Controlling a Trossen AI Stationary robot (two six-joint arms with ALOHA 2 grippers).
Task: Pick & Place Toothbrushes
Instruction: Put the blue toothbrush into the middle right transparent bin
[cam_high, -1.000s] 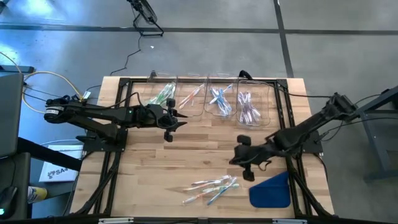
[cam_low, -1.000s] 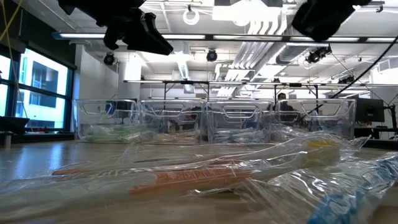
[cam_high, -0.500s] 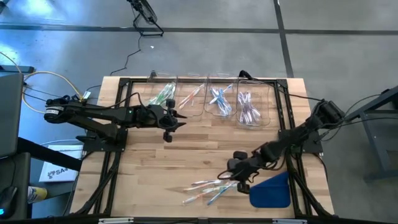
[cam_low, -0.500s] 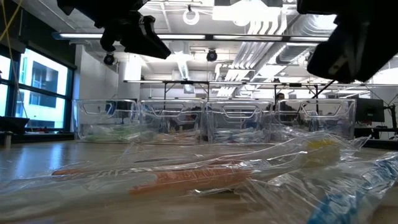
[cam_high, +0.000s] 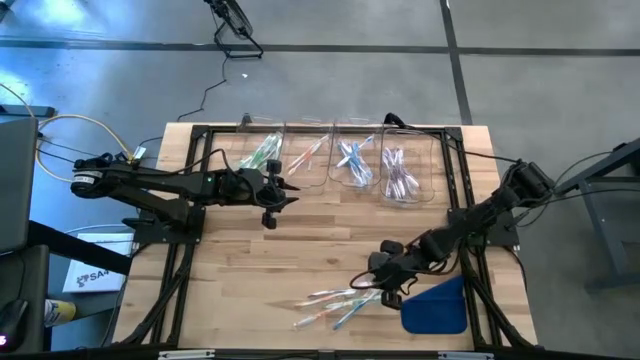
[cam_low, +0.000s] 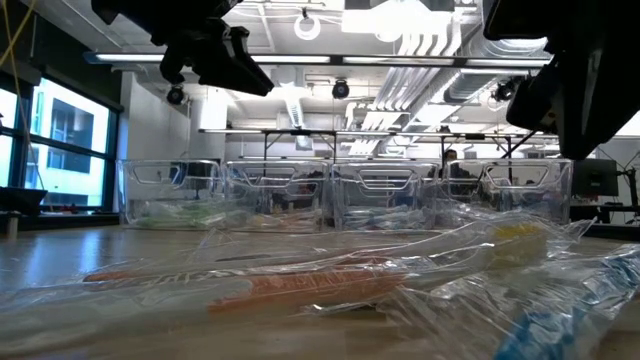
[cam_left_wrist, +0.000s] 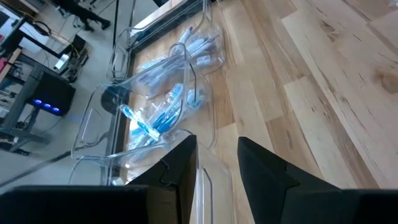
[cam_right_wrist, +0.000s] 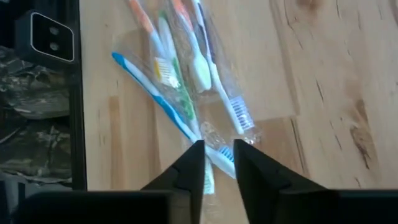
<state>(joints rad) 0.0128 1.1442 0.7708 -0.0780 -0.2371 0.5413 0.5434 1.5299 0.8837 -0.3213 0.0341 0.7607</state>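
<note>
The loose toothbrushes (cam_high: 340, 300) lie fanned near the worktop's front edge, long axes slanting toward its back right corner. My right gripper (cam_high: 381, 288) hovers over their heads, jaws slightly parted, empty. My left gripper (cam_high: 291, 187) waits by the bins (cam_high: 432, 172), jaws apart.

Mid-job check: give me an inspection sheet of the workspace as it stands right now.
Surface: wooden table, bare in the middle.
Job's things: loose toothbrushes piled at the near edge; more sorted in four clear bins along the far edge.
Clutter: blue flat piece beside the pile.
Grippers: right gripper over the pile, fingers slightly apart, holding nothing; left gripper waits near the bins, slightly open, empty.
Cables: black cable on the floor beyond the table.
Surroundings: grey floor; a person in the background.
</note>
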